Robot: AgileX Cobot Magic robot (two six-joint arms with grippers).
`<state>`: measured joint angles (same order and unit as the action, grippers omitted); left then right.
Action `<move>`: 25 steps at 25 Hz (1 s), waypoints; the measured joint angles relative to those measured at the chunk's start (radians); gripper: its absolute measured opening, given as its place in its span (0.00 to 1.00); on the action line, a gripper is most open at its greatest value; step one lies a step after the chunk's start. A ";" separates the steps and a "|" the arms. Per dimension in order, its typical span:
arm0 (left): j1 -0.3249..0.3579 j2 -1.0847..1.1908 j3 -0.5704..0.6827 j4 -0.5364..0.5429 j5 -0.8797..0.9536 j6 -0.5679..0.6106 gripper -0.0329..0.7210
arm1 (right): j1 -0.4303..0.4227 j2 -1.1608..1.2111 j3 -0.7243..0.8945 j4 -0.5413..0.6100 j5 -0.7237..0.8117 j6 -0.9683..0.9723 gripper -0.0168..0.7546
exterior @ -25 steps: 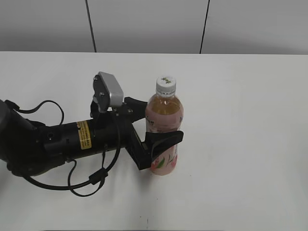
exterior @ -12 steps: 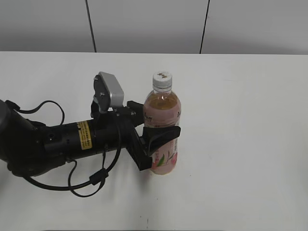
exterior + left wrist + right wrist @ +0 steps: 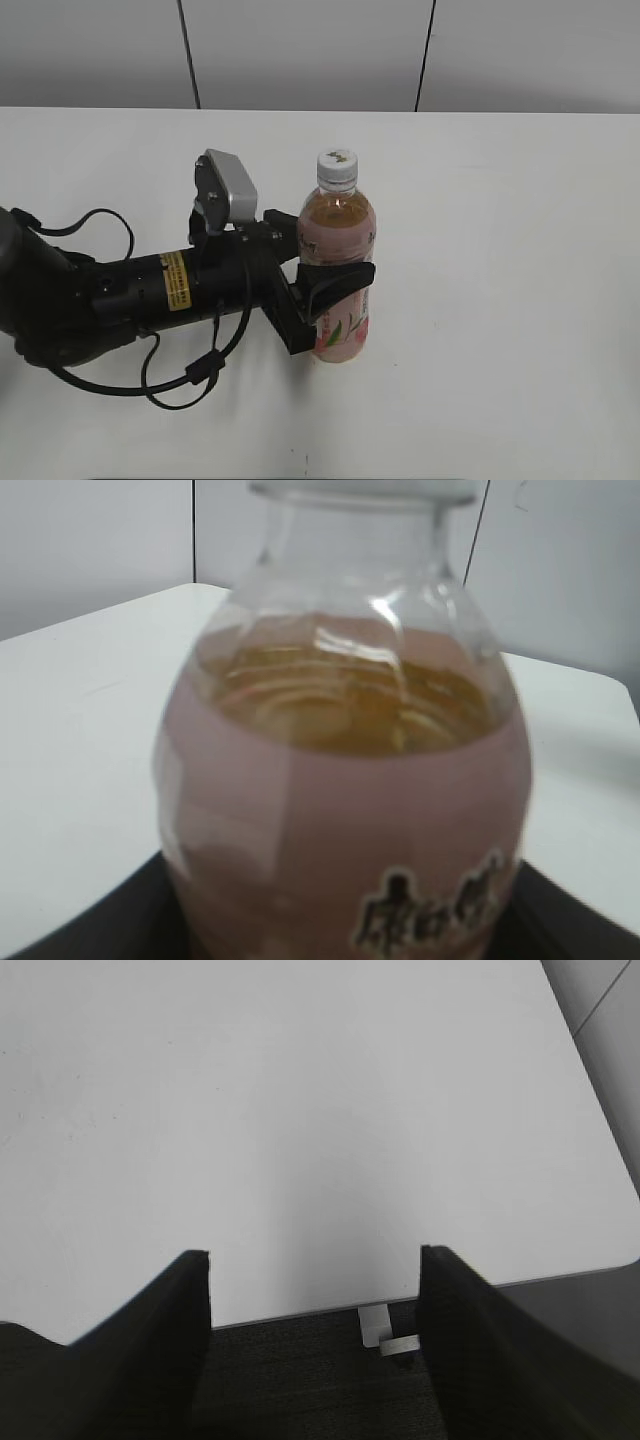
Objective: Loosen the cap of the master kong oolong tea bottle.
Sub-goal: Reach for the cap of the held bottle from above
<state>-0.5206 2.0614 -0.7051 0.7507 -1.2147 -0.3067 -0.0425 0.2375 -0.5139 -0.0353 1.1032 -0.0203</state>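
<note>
One full, likely heavy, slick master kong oolong tea bottle (image 3: 340, 280) stood clamped mid-body by the left claw (image 3: 325, 265); the right claw (image 3: 312, 1290) gaped empty, free to pinch the small cap (image 3: 337, 167).

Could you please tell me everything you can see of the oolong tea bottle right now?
The bottle is slim clear plastic, standing upright on the white table. Amber tea fills it to the shoulder; a pink label wraps the body. Its white cap is on. The left claw grips its middle from the left, fingers on both sides.

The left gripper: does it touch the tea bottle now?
Touching. In the exterior view the left gripper has fingers on both sides of the tea bottle, pressed against its label.
</note>
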 joint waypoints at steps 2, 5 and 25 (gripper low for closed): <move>0.000 -0.002 0.000 0.000 0.003 0.000 0.58 | 0.000 0.000 0.000 0.000 0.000 0.000 0.66; 0.000 -0.019 0.000 0.001 0.032 0.000 0.58 | 0.000 0.000 0.000 0.000 0.000 0.000 0.66; -0.188 -0.040 -0.159 0.042 0.079 0.000 0.58 | 0.000 0.000 0.000 0.000 0.000 0.000 0.66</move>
<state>-0.7088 2.0212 -0.8636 0.7922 -1.1361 -0.3067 -0.0425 0.2375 -0.5139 -0.0353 1.1032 -0.0203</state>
